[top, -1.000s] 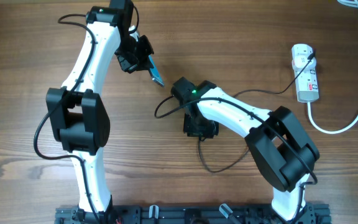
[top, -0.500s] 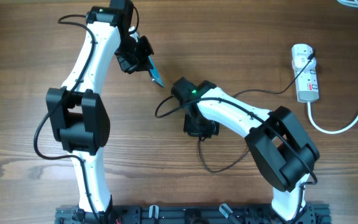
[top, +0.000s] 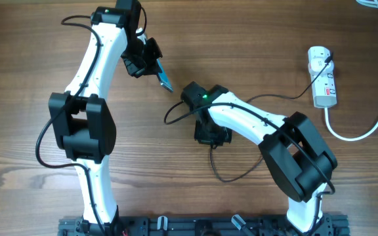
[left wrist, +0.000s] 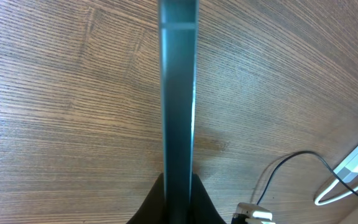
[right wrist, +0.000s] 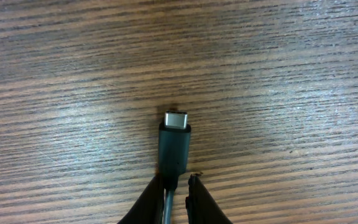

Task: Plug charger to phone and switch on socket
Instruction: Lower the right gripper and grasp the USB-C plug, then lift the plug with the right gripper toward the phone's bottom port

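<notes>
Phone edge-on in left end effector, charger tip between still-open fingers of right end effector, open tabletop around both.

At far right the socket, left of centre the phone, charger between.

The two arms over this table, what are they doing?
The left fingers grip the phone, held on edge over the table. The right fingers are still part open around the charger just behind its silver tip. Tip and phone are apart, so nothing is plugged in yet. The charger's other end sits in the socket at the table's far right; whether its switch is on cannot be told.
</notes>
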{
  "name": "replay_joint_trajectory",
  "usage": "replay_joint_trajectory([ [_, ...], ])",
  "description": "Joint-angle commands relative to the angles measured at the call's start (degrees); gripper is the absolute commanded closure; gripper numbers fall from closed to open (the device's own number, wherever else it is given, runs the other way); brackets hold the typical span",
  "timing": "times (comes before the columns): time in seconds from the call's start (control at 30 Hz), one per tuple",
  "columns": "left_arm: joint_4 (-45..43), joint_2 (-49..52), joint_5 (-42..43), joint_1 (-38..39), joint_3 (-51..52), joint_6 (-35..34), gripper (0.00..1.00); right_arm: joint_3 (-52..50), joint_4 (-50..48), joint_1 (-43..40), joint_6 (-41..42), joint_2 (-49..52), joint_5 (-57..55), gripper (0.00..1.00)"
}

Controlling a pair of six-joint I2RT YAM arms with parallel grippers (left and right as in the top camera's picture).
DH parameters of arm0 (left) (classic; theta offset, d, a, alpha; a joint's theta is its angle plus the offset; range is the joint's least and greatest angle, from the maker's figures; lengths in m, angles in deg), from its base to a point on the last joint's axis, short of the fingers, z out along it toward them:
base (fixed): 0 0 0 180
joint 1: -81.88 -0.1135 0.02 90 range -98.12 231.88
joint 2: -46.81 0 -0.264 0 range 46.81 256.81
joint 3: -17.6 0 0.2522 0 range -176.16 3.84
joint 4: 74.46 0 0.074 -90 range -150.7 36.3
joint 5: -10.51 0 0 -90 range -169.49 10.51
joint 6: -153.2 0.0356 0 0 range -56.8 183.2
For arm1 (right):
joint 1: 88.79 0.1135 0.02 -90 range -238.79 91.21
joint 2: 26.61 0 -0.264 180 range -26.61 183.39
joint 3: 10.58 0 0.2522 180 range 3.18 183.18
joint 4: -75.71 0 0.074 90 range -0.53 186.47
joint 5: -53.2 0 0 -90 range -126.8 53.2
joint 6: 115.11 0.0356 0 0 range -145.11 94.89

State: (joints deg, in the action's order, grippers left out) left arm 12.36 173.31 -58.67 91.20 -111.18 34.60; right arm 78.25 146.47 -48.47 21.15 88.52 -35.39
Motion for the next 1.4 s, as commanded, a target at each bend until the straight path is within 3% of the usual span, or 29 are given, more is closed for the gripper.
replay_joint_trajectory([
  [0.0, 0.04, -1.88, 0.11, 0.22, -0.70, -0.37, 0.96, 0.57, 0.07, 0.02, 0.46, 0.76, -0.04, 0.86],
  [1.07, 0.90, -1.88, 0.11, 0.22, -0.70, -0.37, 0.96, -3.63, -4.00, 0.02, 1.90, 0.83, 1.49, 0.86],
  [1.37, 1.07, -1.88, 0.13, 0.22, -0.70, -0.37, 0.96, -3.02, -2.97, -0.17, 1.53, 0.79, 2.32, 0.96],
])
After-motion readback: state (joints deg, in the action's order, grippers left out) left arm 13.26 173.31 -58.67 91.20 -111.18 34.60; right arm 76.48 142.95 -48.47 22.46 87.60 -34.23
